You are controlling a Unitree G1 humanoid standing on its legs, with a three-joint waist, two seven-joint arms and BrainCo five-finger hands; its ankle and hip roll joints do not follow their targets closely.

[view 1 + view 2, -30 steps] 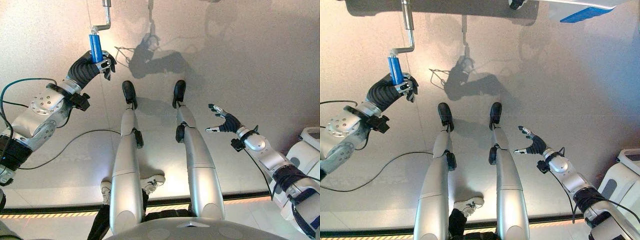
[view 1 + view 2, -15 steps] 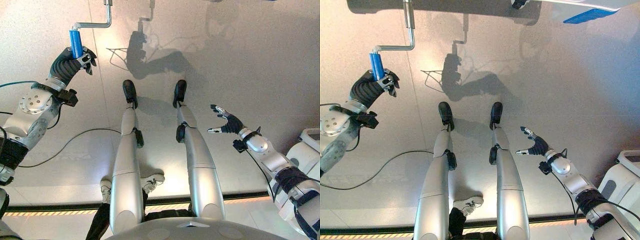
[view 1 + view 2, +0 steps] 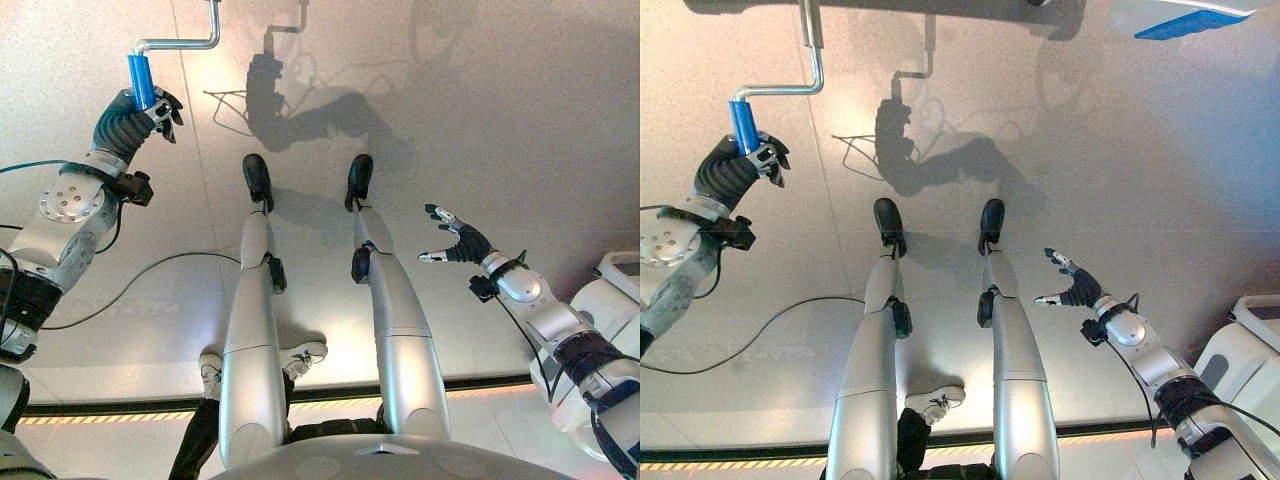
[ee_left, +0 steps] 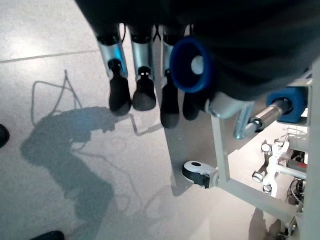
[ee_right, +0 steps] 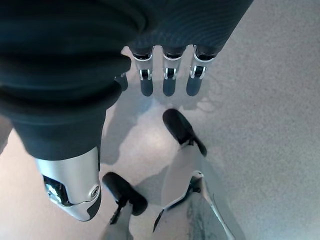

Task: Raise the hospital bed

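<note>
The bed's crank is a bent metal rod [image 3: 180, 44] ending in a blue handle [image 3: 140, 82], at the upper left by the bed's foot. My left hand [image 3: 135, 115] is shut on the lower part of this handle, and the handle's round blue end [image 4: 192, 65] sits against the palm beside the fingers [image 4: 145, 90]. My right hand [image 3: 462, 243] hangs open over the floor at the right, away from the bed and holding nothing.
The bed's white frame stands on a caster [image 4: 199, 172], and a blue fitting on the frame holds the far end of the crank's shaft. White equipment [image 3: 620, 290] stands at the right edge. A person's white shoes [image 3: 305, 355] are close behind me.
My left hand has swung the blue handle to the left and farther from me, turning the crank arm out to the left. The right hand has barely moved.
</note>
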